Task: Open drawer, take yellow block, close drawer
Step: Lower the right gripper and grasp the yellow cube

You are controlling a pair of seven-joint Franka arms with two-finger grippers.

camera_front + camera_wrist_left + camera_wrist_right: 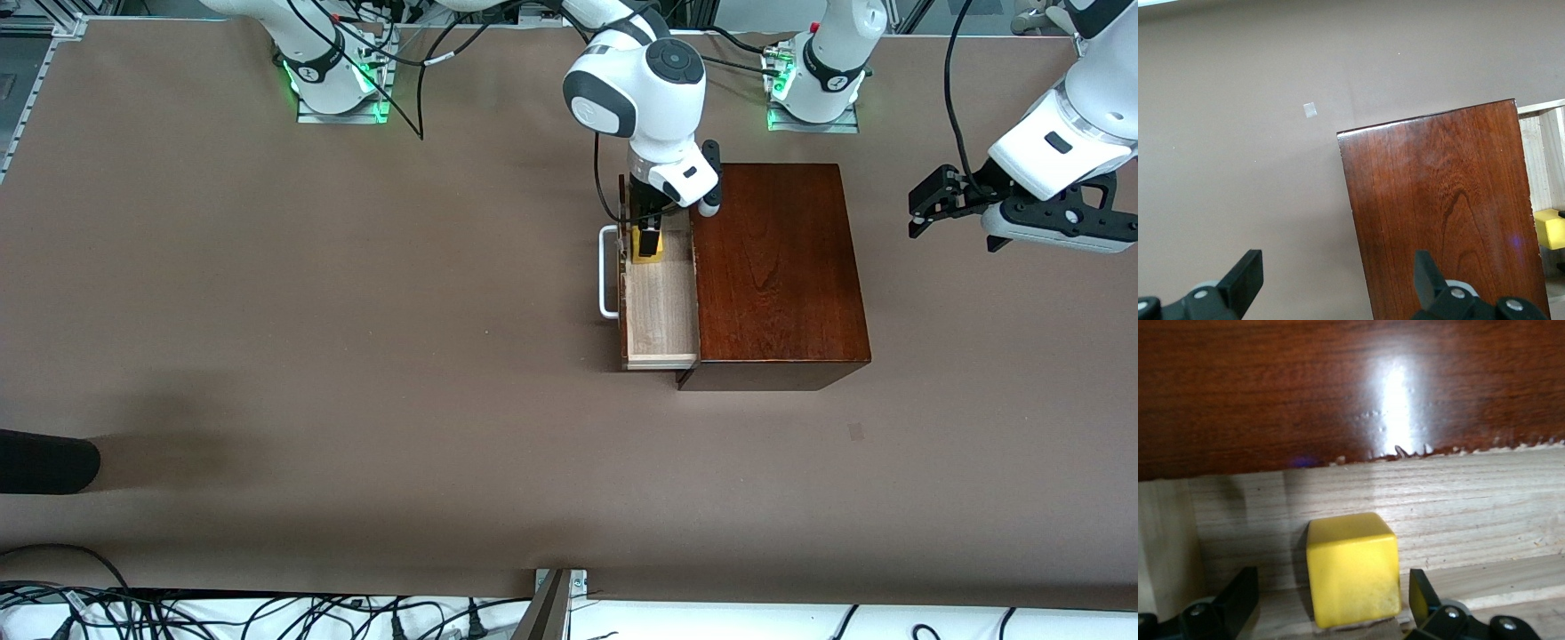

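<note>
Brown bench [356, 356], wide and flat, with black cables along the edge close to the front camera. Dark red-brown wooden box [773, 267] standing on it, toward the left arm's end. Drawer [660, 307] pulled out of the box, toward the right arm's end, pale wood inside, white bar handle [608, 271] on its dark front. Yellow block [646, 247] sitting on the drawer floor, at the end farther from the front camera, close to the drawer's front panel. Right hand [648, 238] reaching down into the drawer, right over the block. Black fingers [1238, 593] spread wide, one on each side of the block, gaps showing on both sides in the right wrist view, so nothing gripped. Left hand [929, 206] hanging in the air over bare bench past the box, at the left arm's end, waiting. Fingers [1245, 277] wide apart too, holding nothing, with the box top [1445, 213] and a bit of the block [1551, 229] showing in the left wrist view. Small pale mark [855, 432] on the bench, nearer to the front camera than the box.
</note>
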